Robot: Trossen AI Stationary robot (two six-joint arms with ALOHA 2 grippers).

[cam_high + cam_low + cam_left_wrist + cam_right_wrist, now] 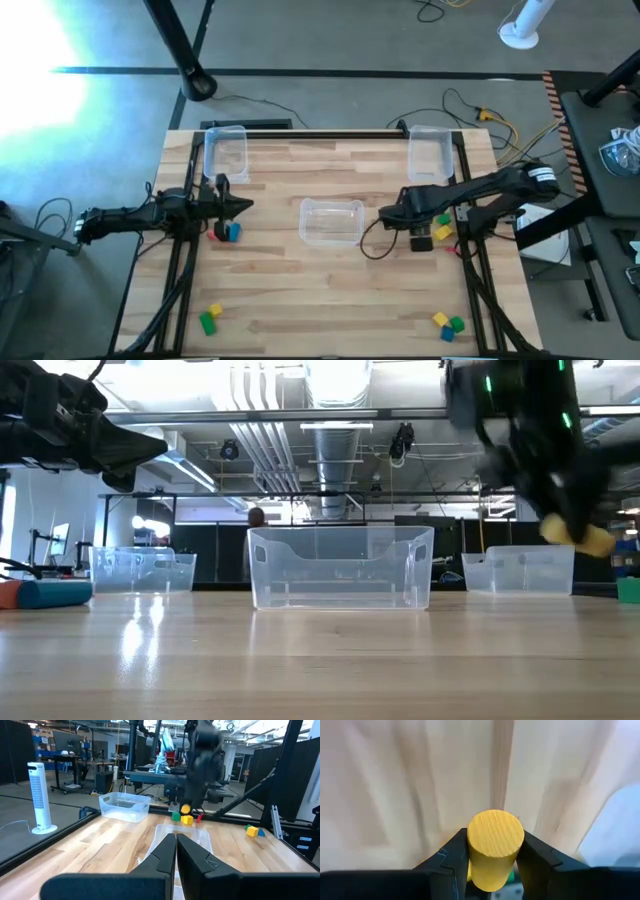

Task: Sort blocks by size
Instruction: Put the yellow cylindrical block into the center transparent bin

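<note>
**A:** Right tool (492, 865) first: what's it doing?

**B:** Its two dark fingers are clamped on a short yellow wooden cylinder (494, 845), round end-grain face turned toward the wrist camera, so the long axis runs across the fingers. From above, that tool (420, 235) hangs over the pale wooden tabletop (330, 300), just right of the clear plastic middle bin (331, 221).

**A:** So which way does the piece have to travel?

**B:** My guess is left, into the middle bin, which lies just beside it. A second clear bin (428, 153) sits farther back on the right, and a third (226, 155) at the back left. I can't tell which size goes where.

**A:** And the left tool?

**B:** Left tool (176, 847) has its fingers pressed together on nothing, held above the tabletop at the left edge. A blue block and a red one (227, 232) lie just by it.

**A:** Other blocks?

**B:** Yellow and green ones (210, 318) at the front left, a yellow, green and blue cluster (447, 323) at the front right, and a few more (443, 225) close by the right tool. The right arm is the nearer one to the middle bin.
</note>
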